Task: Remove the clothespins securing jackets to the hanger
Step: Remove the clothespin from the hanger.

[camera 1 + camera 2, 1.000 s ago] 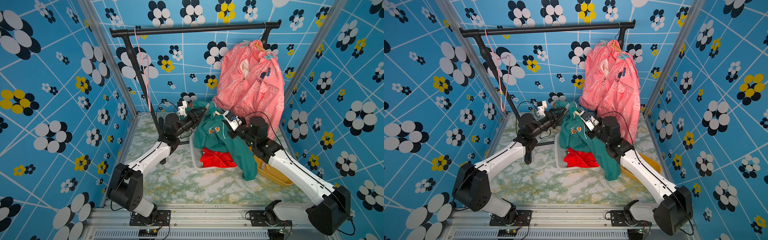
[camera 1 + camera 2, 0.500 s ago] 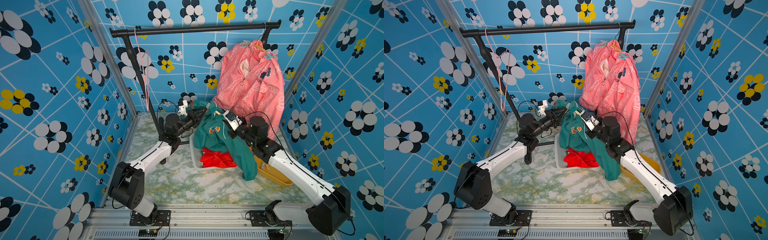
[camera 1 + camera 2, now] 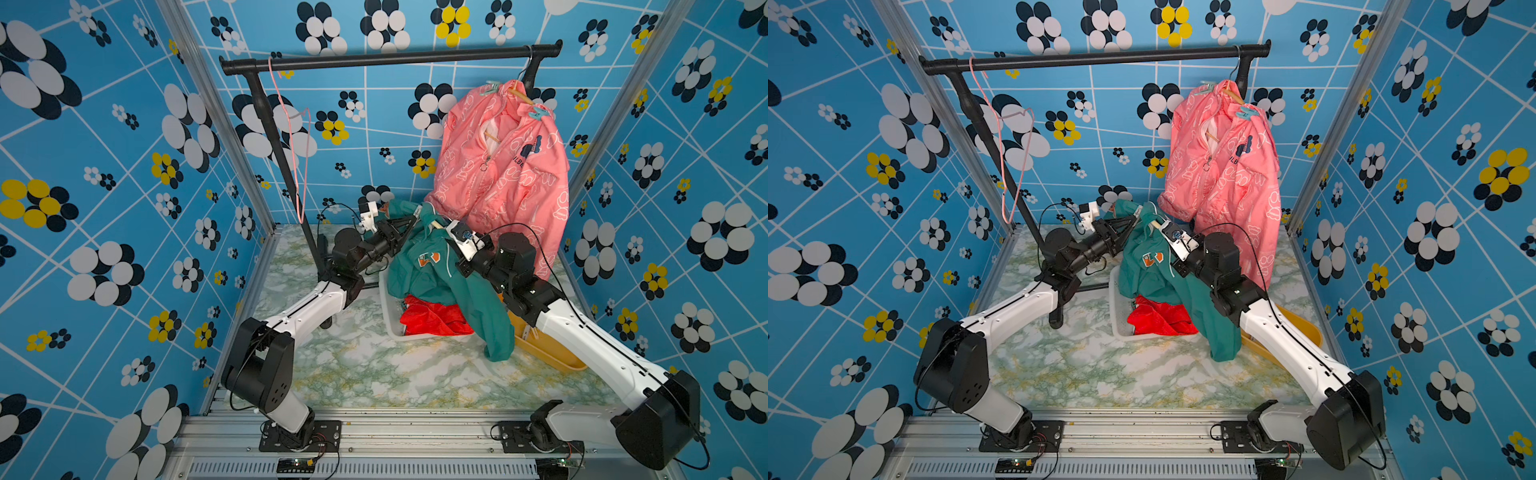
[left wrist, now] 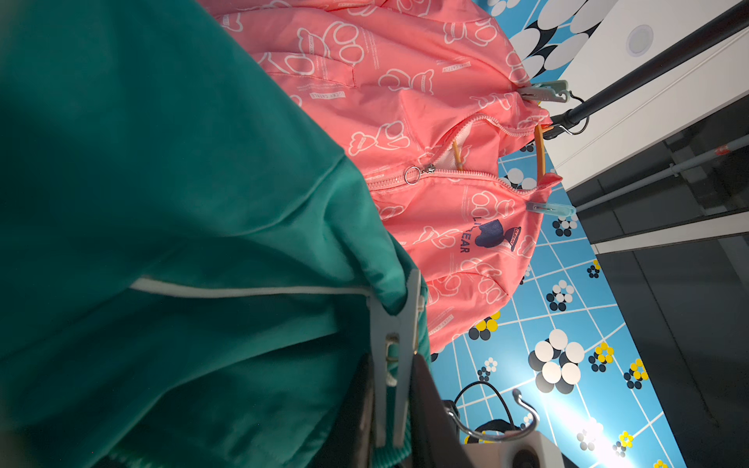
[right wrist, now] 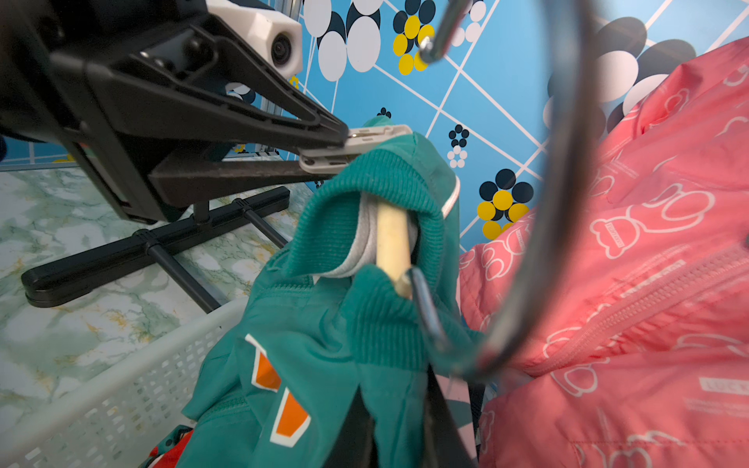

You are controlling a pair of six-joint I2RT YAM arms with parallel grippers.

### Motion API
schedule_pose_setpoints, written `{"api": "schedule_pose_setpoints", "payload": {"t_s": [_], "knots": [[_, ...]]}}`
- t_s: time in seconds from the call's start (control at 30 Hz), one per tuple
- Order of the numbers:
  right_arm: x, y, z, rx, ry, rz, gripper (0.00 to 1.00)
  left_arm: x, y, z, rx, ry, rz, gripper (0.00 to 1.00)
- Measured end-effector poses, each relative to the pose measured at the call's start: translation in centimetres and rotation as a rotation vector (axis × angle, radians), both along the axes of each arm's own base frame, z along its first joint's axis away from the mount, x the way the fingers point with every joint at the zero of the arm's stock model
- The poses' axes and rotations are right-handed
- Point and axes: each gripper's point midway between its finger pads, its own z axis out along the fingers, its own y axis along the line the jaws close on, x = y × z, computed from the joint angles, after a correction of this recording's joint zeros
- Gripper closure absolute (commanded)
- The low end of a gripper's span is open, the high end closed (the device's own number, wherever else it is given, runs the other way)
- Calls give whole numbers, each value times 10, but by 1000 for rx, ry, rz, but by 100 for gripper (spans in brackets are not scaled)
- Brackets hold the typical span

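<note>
Black-fingered, the left gripper (image 5: 344, 148) is pressed onto the tail ends of a whitish clothespin (image 5: 367, 142), pinching it between its two tips. The clip's other end sits on the shoulder of the green jacket (image 5: 324, 344); the left wrist view shows it biting a fold of that cloth.

The right gripper (image 5: 399, 405) is closed on the green jacket's ribbed collar, just below the wooden hanger (image 5: 391, 239) that pokes out of the neck opening. That hanger's metal hook (image 5: 567, 202) curves up close to the right wrist camera.

In both top views the two grippers meet over the middle of the worktop (image 3: 395, 374), and the green jacket droops from them into a white basket (image 3: 388, 316), where a red jacket (image 3: 432, 318) lies crumpled. A yellow tray (image 3: 548, 349) sits just right of the basket, partly under the right arm.

Far right, a pink jacket (image 3: 507, 174) hangs from the black rail (image 3: 390, 58), fastened at each shoulder by teal clothespins (image 3: 540, 112). At the rail's left end hangs a bare pink wire hanger (image 3: 297, 137).
</note>
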Motion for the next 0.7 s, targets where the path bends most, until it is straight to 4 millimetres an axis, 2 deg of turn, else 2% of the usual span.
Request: {"api": "schedule_pose_setpoints", "payload": {"t_s": [0.47,0.63,0.7], "knots": [[1,0,8,15,-30,-2,100,-8,1,13,-8,-90,-17,100],[4,2,7,18,-31,0,100,-23,11,13,64,-136,12,100],[11,-3,5,19,-24,-36,100,-38,17,22,114,-190,27,100]]}}
